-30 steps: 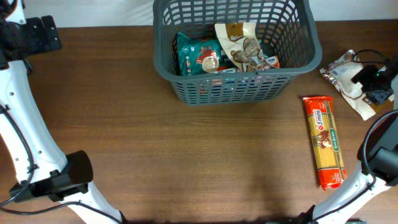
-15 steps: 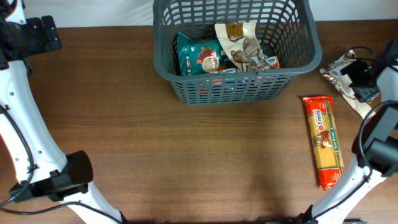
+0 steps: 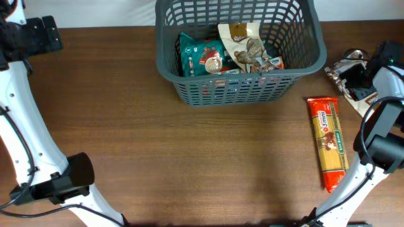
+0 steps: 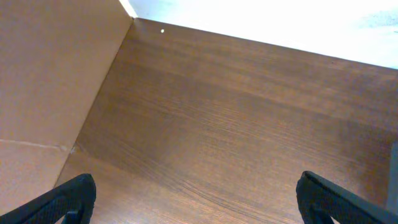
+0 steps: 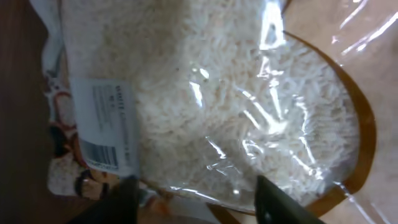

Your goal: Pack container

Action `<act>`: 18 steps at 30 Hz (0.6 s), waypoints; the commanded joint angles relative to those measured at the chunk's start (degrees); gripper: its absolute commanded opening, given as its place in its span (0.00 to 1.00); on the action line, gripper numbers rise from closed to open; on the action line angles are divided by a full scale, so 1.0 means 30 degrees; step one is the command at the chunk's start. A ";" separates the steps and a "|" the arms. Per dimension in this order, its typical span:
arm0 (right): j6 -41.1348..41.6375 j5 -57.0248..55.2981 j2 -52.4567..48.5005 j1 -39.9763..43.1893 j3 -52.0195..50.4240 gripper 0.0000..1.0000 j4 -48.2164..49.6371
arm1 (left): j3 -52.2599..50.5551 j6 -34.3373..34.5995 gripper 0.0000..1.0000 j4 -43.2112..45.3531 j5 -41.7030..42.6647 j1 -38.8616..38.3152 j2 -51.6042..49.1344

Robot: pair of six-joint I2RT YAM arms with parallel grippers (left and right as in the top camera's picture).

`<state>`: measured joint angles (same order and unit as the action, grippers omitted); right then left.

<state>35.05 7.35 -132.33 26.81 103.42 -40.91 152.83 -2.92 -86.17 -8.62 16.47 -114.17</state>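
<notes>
The dark grey lattice container (image 3: 235, 92) stands at the far middle of the table. Inside it lie a teal packet (image 3: 202, 58) and a white and brown packet (image 3: 246, 45). My right gripper (image 3: 358, 77) is at the far right, down on a clear bag of white rice (image 3: 336, 69). In the right wrist view the rice bag (image 5: 211, 93) fills the frame, and the gripper's fingers (image 5: 199, 196) are spread apart on it. My left gripper (image 3: 28, 34) is open and empty at the far left; its wrist view (image 4: 199, 196) shows mostly bare table.
A long orange pasta packet (image 3: 329, 142) lies lengthwise on the table to the right, in front of the rice bag. A brown cardboard wall (image 4: 43, 93) stands to the left of the left gripper.
My right gripper has moved left over the rice bag and come down onto it. The left arm, container and pasta packet have not moved.
</notes>
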 commanded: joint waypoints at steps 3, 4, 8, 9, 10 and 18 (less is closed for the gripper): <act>0.0131 -0.0087 -0.1035 -0.0080 -0.0007 0.39 -0.0576 | -0.0080 0.0262 0.99 -0.0007 -0.0073 0.0066 -0.0095; 0.0131 0.0007 -0.1027 -0.0080 0.0000 0.34 -0.0641 | -0.0080 0.0262 0.99 -0.0007 -0.0073 0.0066 -0.0095; 0.0117 0.1479 -0.1027 -0.0109 0.0000 0.34 -0.0998 | -0.0080 0.0262 0.99 -0.0007 -0.0073 0.0066 -0.0095; 0.0080 0.1836 -0.1027 -0.0160 0.0000 0.34 -0.1107 | -0.0080 0.0262 0.99 -0.0007 -0.0073 0.0066 -0.0095; -0.0175 0.2244 -0.1027 -0.0197 0.0000 0.35 -0.1166 | -0.0080 0.0262 0.99 -0.0007 -0.0073 0.0073 -0.0095; -0.0685 0.4707 -0.1013 -0.1239 0.0102 0.51 -0.1668 | -0.0080 0.0262 0.99 -0.0007 -0.0073 0.0073 -0.0095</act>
<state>33.71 16.05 -132.64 25.61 104.03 -45.25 152.81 -2.92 -86.17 -8.62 16.47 -114.17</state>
